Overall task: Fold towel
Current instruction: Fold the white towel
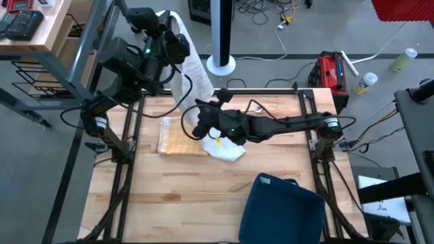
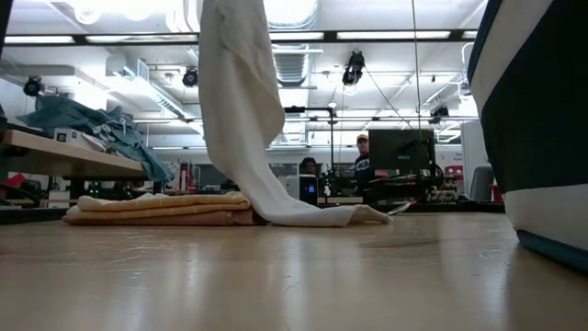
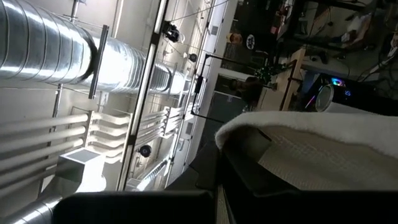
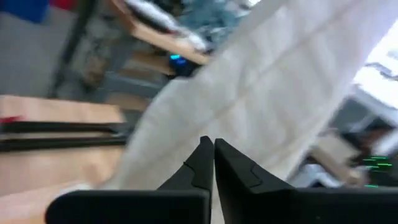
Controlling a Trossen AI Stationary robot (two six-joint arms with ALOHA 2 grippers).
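Grey floor (image 1: 271, 41), bright ceiling light strips (image 2: 395, 35), silver ducts (image 3: 56, 56), wooden shelf (image 1: 41, 27), monitor (image 2: 400, 152)

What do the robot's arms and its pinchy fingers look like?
Both arms are dark, almost black, built from chunky jointed pieces with thin black cables looping beside them. A small green light glows on the left arm, and another on the right arm. The right gripper has two flat black fingers that taper to points. The left gripper is also black.
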